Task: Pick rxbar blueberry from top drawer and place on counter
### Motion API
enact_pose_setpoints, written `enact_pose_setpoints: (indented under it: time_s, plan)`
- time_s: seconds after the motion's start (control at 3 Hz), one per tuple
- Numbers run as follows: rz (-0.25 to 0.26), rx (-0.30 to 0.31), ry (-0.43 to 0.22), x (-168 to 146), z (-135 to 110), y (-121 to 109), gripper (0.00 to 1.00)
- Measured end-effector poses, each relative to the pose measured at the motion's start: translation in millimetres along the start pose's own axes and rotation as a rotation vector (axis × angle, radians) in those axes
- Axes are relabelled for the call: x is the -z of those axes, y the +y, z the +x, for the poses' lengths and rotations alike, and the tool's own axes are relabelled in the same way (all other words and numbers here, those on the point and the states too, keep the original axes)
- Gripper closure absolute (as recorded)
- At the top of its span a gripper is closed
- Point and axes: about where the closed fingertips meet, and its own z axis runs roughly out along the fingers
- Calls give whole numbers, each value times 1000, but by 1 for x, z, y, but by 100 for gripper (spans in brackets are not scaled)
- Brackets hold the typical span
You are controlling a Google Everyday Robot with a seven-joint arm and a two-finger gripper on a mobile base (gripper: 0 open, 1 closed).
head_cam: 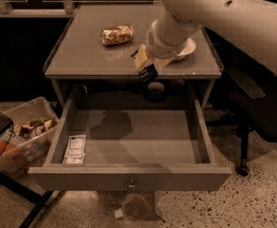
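Gripper above counter edge clasps rxbar blueberry, long axis hanging downward.

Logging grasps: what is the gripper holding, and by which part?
The gripper, at the edge of the counter, holds the rxbar blueberry by its upper end; its lower end hangs free.

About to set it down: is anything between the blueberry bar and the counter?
Nothing visible. The end effector holds the rxbar blueberry over the front edge of the counter; the foil can and the bowl sit off to either side.
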Motion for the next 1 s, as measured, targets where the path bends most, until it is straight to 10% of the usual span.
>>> enact_pose_setpoints:
  time_s: [0.33,1.0]
  plan:
    - [-35,5,-44,-10,-51,6,100]
    - [-62,-28,-102,-15,-66,6,100]
